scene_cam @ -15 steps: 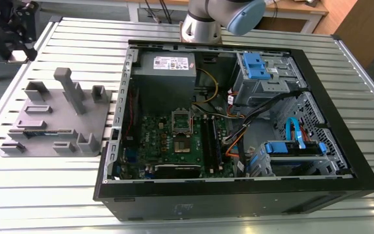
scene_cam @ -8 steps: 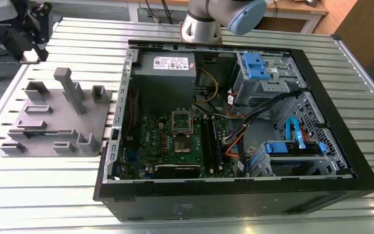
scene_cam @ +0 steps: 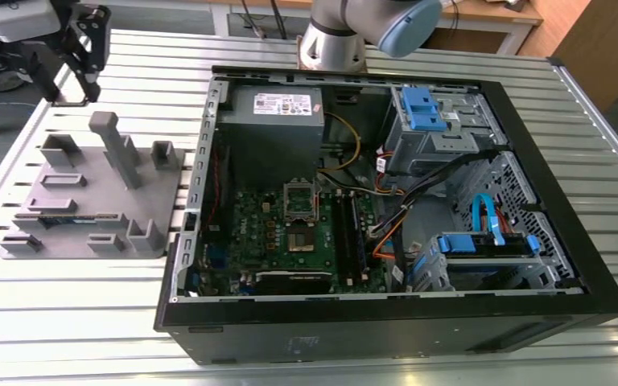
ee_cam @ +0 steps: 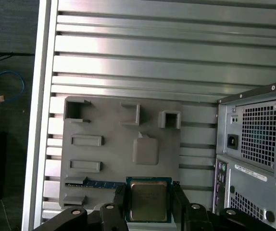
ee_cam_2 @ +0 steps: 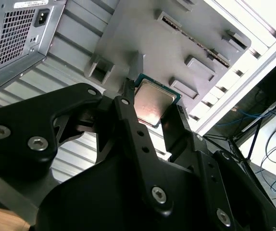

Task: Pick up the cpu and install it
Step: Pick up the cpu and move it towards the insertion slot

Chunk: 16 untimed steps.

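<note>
Second wrist view gives me the fingers (ee_cam_2: 131, 120) closed in on the cpu chip (ee_cam_2: 153, 102), one black finger pressed against each of two opposite edges, so the gap between them is just the chip's width. Its silver top faces the camera, with a green rim showing round it. I read it as held clear of the grey plate (ee_cam_2: 143, 29) behind it.

In the first wrist view the chip (ee_cam: 148, 200) sits between the fingers (ee_cam: 120, 202) over the plate's (ee_cam: 114, 154) edge. It is just beside the end of a thin memory stick (ee_cam: 97, 184) slotted into the plate. That plate rests on the slatted metal worktop (ee_cam: 152, 57), with the back of the computer case (ee_cam: 258, 139) near one side.

From the exterior view I see the fingers (scene_cam: 80, 68) hanging at the exterior view's left, by the plate's (scene_cam: 84, 185) far end. They are well apart from the open case (scene_cam: 395, 322), where the motherboard (scene_cam: 277, 225) lies flat with its socket (scene_cam: 300, 201) near the middle.
</note>
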Each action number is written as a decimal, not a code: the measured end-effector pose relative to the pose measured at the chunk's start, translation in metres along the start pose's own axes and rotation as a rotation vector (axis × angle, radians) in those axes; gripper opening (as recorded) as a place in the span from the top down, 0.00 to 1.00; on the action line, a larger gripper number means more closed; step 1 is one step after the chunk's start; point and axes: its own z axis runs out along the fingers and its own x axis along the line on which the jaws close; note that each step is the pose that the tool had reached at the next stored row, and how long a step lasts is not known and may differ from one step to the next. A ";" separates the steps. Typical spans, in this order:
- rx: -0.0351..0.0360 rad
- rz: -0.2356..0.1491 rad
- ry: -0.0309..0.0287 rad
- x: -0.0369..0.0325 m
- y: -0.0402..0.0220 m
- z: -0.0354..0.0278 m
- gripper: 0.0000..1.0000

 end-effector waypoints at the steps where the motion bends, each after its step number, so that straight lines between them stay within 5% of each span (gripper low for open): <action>1: 0.0000 0.000 0.0000 -0.0027 -0.0001 0.0000 0.53; 16: 0.0000 0.000 -0.0001 -0.0426 -0.0021 0.0008 0.53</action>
